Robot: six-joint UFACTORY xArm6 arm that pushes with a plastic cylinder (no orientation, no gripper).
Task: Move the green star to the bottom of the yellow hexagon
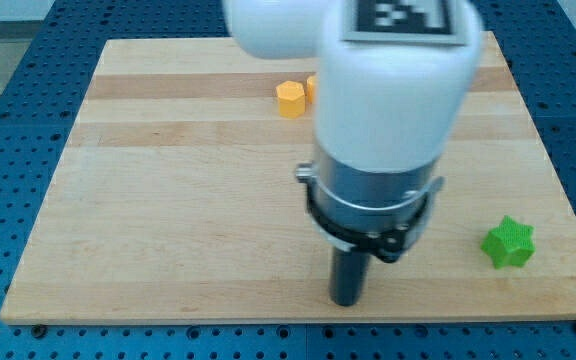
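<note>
One rod, no fingers to spread or press: my tip [347, 300] rests near the table's [168, 220] bottom edge, about midway along it. The star [509, 242], a bright green, stubby-pointed block, sits well apart toward the bottom-right corner, to the tip's right and slightly farther up. The hexagon [290, 99], yellow, lies near the top edge; a second yellow block [311, 88] beside it is mostly hidden by the arm.
</note>
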